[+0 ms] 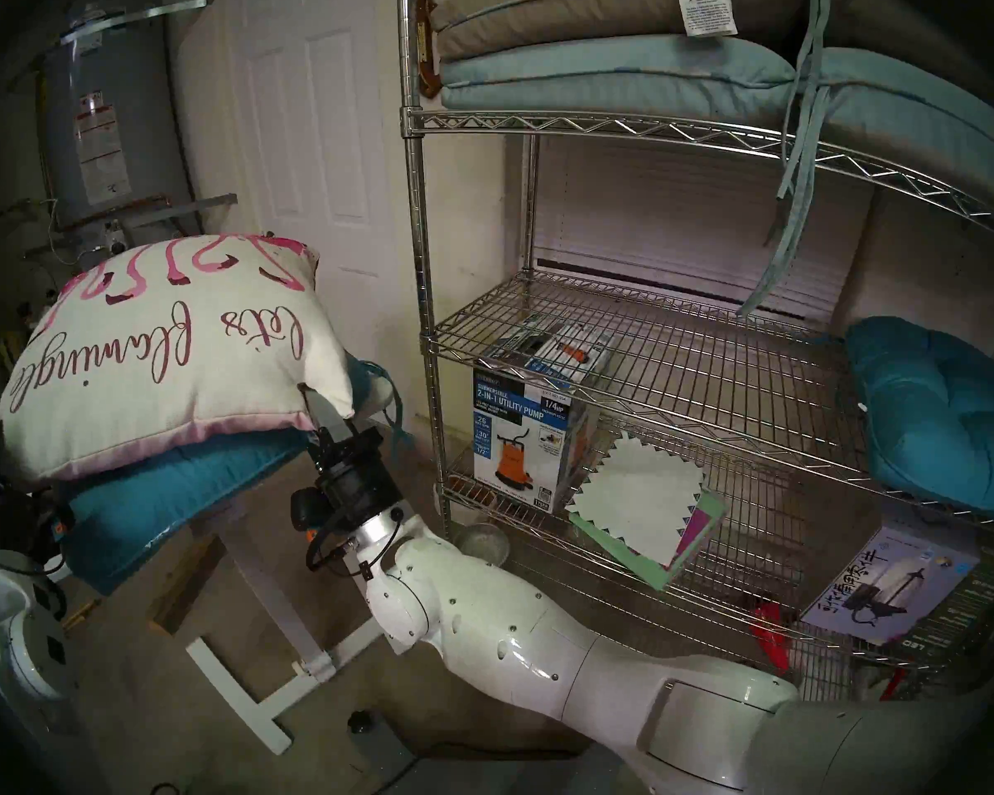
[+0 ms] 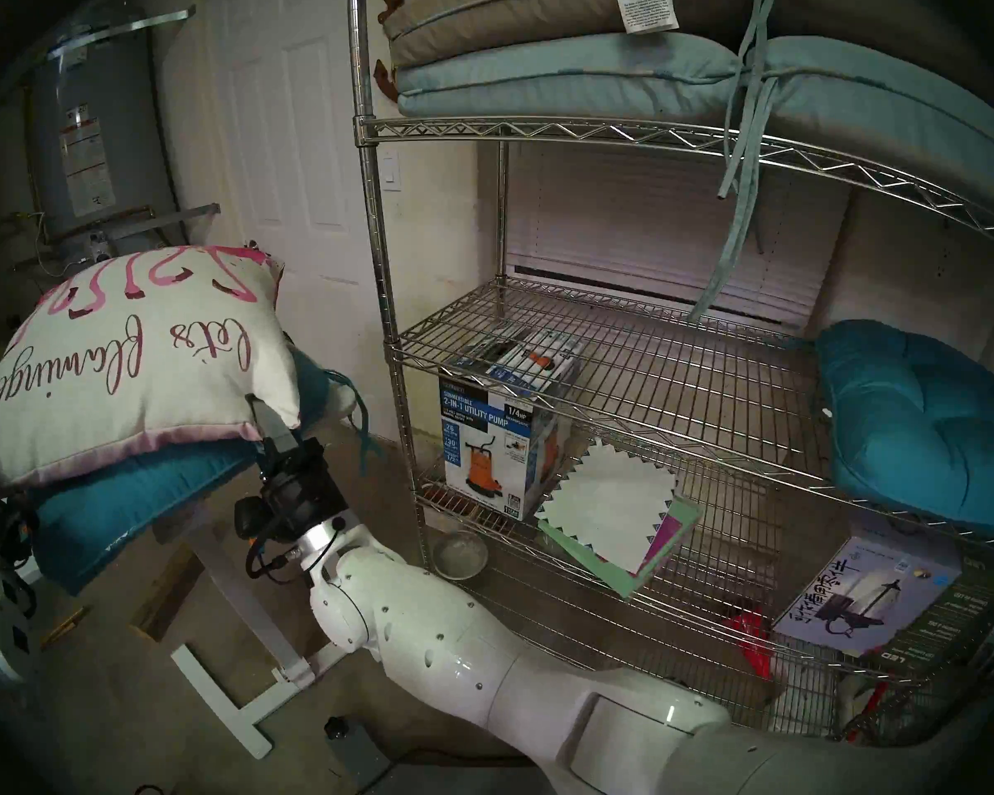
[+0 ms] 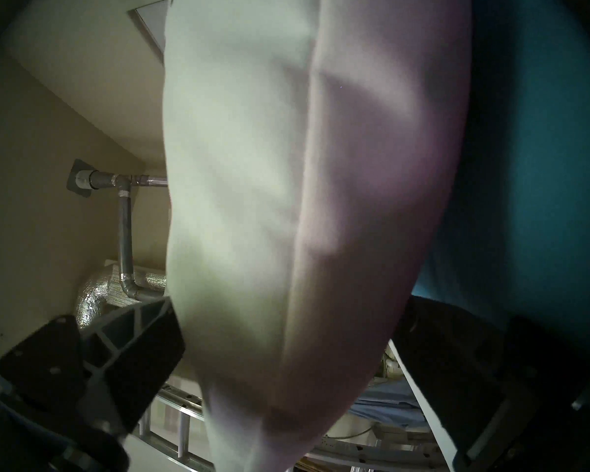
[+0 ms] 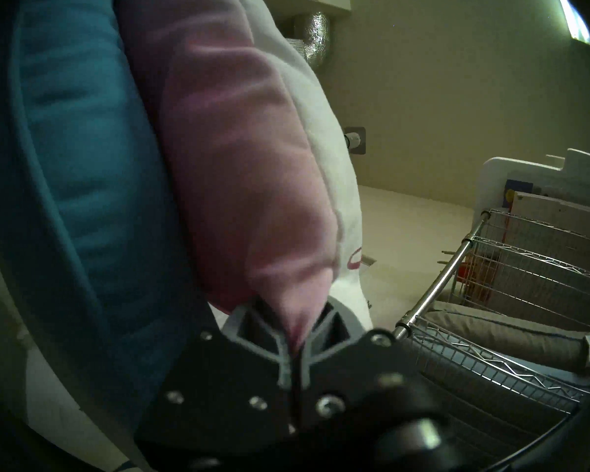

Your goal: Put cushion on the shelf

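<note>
The cushion (image 1: 167,346) (image 2: 133,352), white with magenta lettering and a pink back, lies on a teal seat cushion at the left. My right gripper (image 1: 325,412) (image 2: 271,421) (image 4: 295,325) is shut on its near right corner, with pink fabric pinched between the fingers. In the left wrist view the cushion (image 3: 286,188) fills the gap between the fingers of my left gripper (image 3: 293,311), which stand wide open on either side of its edge. The shelf (image 1: 655,340) (image 2: 598,340), a chrome wire rack, stands to the right; its middle tier is bare on the left part.
A teal seat cushion (image 1: 156,507) lies under the cushion on a small white table (image 1: 265,633). Another teal cushion (image 1: 942,421) sits on the shelf's middle tier at the right. Flat pads (image 1: 598,71) fill the top tier. A pump box (image 1: 517,432) stands on a lower tier. A water heater (image 1: 104,105) stands behind.
</note>
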